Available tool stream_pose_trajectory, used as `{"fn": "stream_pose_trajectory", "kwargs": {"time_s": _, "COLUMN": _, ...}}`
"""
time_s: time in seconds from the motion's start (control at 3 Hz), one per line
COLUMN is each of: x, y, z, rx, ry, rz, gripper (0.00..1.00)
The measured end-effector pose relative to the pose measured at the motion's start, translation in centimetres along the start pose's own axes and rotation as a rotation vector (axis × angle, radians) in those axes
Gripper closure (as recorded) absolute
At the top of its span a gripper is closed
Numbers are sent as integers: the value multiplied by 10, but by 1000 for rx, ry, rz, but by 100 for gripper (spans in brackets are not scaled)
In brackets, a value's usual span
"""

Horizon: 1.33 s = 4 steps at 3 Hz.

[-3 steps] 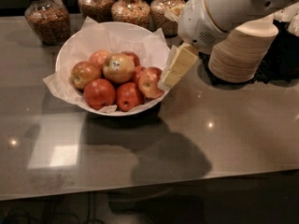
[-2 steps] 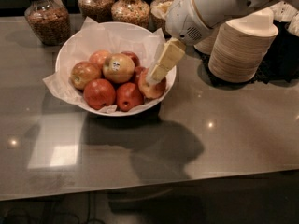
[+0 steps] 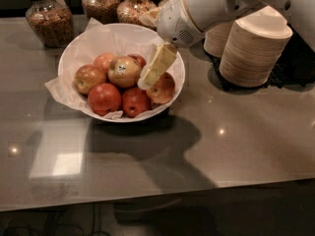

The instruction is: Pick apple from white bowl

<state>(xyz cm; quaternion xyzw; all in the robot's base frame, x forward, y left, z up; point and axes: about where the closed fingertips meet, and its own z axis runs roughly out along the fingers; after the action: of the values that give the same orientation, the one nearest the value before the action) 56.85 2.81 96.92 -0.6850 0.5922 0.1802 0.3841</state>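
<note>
Far left at the back, glass jar (image 3: pixel 49 19) w/ brownish dry stuff in it; three more jars (image 3: pixel 102 5) behind the bowl, similar fill, can't make out what exactly. White bowl (image 3: pixel 69 58) sits on the grey counter (image 3: pixel 206 146), lined w/ crumpled white paper, holding approx. seven apples. The apple (image 3: pixel 124 71) I'm after – pale yellow-green, small white sticker facing up – lies on top near the centre, w/ redder apples (image 3: pixel 104 98) around and under it. My gripper (image 3: pixel 147 79) is angled down inside the bowl's right half, tip just beside the sticker apple's right side and above another reddish apple (image 3: pixel 162 90) – can't tell if it's open or closed, or touching anything. Right of the bowl, two stacks of tan paper bowls (image 3: pixel 253 53) w/ white lids, on a dark mat (image 3: pixel 298 68).
</note>
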Motion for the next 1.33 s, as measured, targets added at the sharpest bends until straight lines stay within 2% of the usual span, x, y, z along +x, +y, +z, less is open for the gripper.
{"fn": "stream_pose_trajectory", "kwargs": {"time_s": 0.67, "x": -12, "y": 14, "z": 30, "rx": -100, "ry": -24, "rz": -36, "gripper": 13}}
{"fn": "stream_pose_trajectory", "kwargs": {"time_s": 1.0, "x": -10, "y": 18, "z": 38, "rx": -126, "ry": -18, "rz": -38, "gripper": 15}}
{"fn": "stream_pose_trajectory", "kwargs": {"time_s": 1.33, "x": -7, "y": 18, "z": 41, "rx": -132, "ry": -13, "rz": -37, "gripper": 23}}
